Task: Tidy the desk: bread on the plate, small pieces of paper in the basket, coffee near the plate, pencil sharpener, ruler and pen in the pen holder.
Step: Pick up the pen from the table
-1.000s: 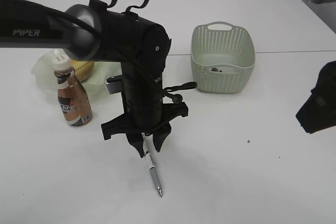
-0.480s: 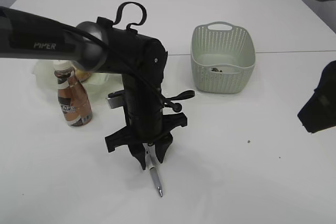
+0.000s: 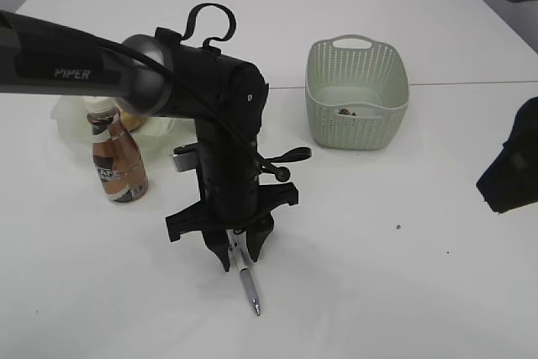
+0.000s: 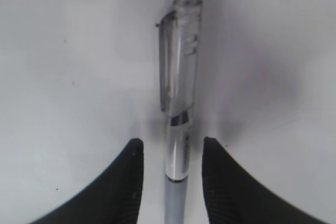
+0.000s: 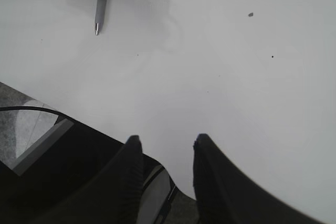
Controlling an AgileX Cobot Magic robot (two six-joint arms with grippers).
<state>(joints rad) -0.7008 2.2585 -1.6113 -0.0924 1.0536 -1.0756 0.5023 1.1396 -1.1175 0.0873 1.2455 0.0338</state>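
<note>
Near the desk's (image 3: pixel 437 292) front edge lies the pen (image 3: pixel 249 283), its barrel between the parted fingers of the left gripper (image 3: pixel 241 251), a gap showing on either side. The right gripper (image 5: pixel 164 153) hangs empty, fingers apart, at the right edge. Farther back stand the coffee (image 3: pixel 117 155), the plate (image 3: pixel 67 119) with bread (image 3: pixel 133 118), and the basket (image 3: pixel 356 92).

The left arm reaches in from nine o'clock and bends its wrist straight down at the desk (image 3: pixel 403 292). Its end effector (image 3: pixel 239 260) stands with fingers parted, tips low. The right end effector (image 5: pixel 164 153), at three o'clock, hangs above the desk, fingers apart, gripping nothing.
</note>
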